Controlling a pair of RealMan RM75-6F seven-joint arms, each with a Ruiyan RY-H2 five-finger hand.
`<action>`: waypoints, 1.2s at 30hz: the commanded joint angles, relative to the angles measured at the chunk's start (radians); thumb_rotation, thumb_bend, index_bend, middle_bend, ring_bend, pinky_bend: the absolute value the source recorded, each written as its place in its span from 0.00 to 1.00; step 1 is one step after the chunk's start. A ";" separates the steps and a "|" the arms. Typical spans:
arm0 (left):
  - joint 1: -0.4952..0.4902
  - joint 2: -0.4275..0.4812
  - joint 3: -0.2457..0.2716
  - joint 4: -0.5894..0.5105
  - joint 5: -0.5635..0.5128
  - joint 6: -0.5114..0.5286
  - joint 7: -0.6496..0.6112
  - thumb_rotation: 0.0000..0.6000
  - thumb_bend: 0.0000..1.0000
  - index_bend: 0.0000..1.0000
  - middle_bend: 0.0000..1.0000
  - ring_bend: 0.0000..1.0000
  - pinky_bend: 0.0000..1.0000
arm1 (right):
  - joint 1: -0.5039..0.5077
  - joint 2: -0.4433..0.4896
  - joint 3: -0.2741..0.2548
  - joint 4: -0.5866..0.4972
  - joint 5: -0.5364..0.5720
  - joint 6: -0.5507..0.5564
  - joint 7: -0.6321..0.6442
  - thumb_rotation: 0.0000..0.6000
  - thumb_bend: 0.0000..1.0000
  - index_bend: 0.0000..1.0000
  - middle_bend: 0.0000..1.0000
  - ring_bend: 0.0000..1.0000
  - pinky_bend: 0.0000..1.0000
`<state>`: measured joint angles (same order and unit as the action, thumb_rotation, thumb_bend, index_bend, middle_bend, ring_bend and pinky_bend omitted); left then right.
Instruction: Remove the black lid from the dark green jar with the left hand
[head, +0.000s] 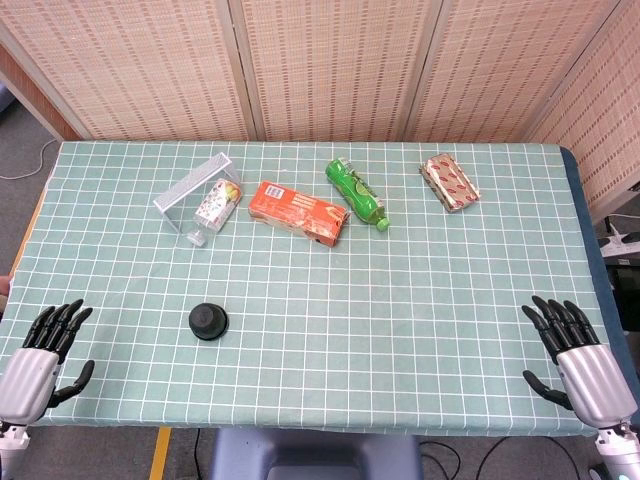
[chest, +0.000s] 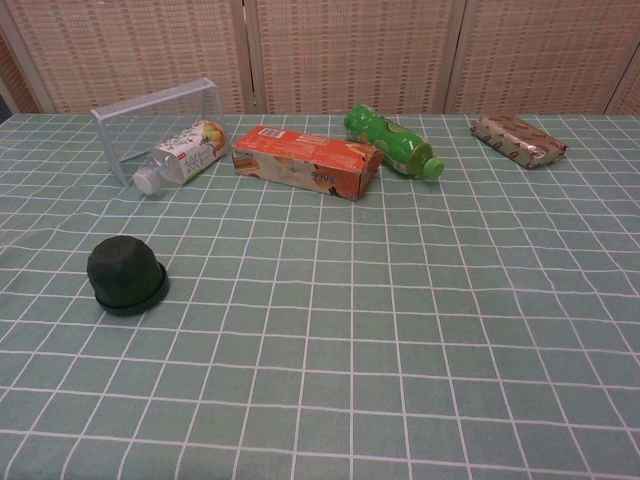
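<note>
The jar with its black lid stood upright on the near-left part of the worktop, which was covered by a green cloth with a white grid. Open cloth lay on all sides of it. Along the far side lay 4 other things: a clear bottle resting partly inside a tipped wire rack, an orange carton beside it, a green bottle on its side, and a brown packet well apart to the right. Printing on the carton and bottle labels was too small to read. The left robot hand was held above the near-left edge, fingers spread, holding nothing; the right robot hand was held likewise above the near-right edge. Neither touched the jar.
</note>
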<state>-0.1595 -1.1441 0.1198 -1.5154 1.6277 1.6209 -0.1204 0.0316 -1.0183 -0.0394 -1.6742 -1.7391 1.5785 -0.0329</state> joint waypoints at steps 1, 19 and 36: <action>-0.005 -0.010 -0.009 0.006 0.013 -0.009 -0.015 1.00 0.43 0.00 0.00 0.00 0.00 | -0.002 0.002 -0.001 0.001 -0.001 0.002 0.008 1.00 0.16 0.00 0.00 0.00 0.00; -0.540 0.231 -0.146 -0.275 -0.289 -0.894 -0.110 1.00 0.37 0.00 0.00 0.00 0.01 | -0.006 0.021 -0.016 0.002 -0.049 0.028 0.063 1.00 0.16 0.00 0.00 0.00 0.00; -0.912 0.091 -0.032 -0.276 -0.977 -1.105 0.446 1.00 0.33 0.00 0.00 0.00 0.03 | 0.006 0.028 -0.010 -0.002 -0.016 -0.003 0.088 1.00 0.16 0.00 0.00 0.00 0.00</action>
<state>-0.9759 -1.0280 0.0327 -1.7868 0.7650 0.5654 0.2433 0.0378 -0.9901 -0.0492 -1.6764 -1.7555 1.5757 0.0549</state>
